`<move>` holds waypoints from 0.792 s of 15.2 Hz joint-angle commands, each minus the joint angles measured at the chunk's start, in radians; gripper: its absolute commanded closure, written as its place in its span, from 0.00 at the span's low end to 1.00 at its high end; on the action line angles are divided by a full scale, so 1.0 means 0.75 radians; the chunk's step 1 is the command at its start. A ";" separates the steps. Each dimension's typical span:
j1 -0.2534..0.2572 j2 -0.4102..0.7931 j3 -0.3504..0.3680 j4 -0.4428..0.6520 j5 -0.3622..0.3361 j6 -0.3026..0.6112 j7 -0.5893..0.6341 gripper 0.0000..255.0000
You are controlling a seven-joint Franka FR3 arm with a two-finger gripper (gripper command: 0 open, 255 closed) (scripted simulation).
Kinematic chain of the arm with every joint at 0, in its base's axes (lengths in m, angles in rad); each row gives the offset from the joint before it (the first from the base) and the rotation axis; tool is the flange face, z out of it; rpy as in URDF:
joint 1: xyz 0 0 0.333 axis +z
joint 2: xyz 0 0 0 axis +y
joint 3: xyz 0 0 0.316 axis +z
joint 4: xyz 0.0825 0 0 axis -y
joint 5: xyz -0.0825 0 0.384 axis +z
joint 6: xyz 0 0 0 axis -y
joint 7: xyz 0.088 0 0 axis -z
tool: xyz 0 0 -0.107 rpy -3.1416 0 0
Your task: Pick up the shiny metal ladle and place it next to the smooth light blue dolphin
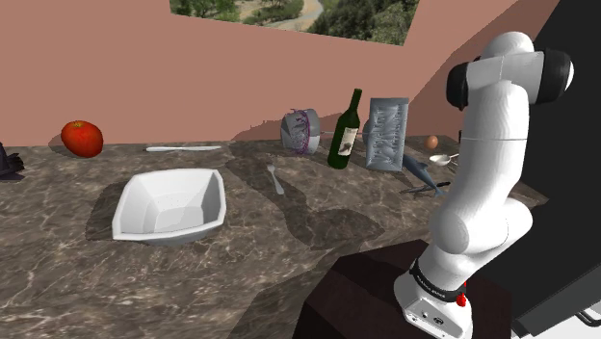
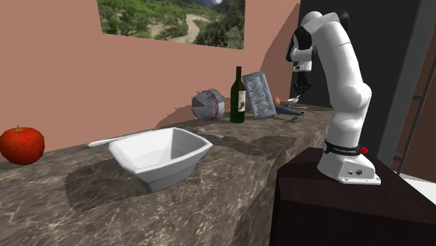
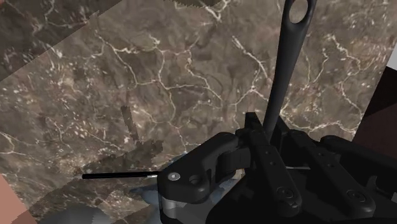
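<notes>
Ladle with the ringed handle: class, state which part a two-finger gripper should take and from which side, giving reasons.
Take the ladle by its straight, slim handle, about mid-length, coming down from above and closing across its narrow width. It is now held between the gripper's fingers, off the counter; the ringed end would likely seat less securely.

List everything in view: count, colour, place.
counter: one, brown marble, against wall
picture: one, green, on wall
apple: one, red, shoulder view's left
object: one, black, near apple
bowl: one, white, mid counter
knife: one, white, behind bowl
fork: one, grey, beside bowl
round thing: one, grey-purple, beside bottle
bottle: one, green, upright between round thing and packet
packet: one, grey, beside bottle
egg: one, brown, beside packet
dolphin: one, blue-grey, near egg
ladle: one, grey, in gripper
stand: one, dark, beside counter
arm: one, white, on stand
gripper: one, black, holding ladle
</notes>
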 commanded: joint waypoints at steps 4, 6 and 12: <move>-0.010 0.035 0.025 -0.057 0.035 0.076 -0.022 1.00; -0.016 0.050 0.037 -0.075 0.050 0.103 -0.032 1.00; -0.040 0.101 0.075 -0.123 0.098 0.181 -0.062 1.00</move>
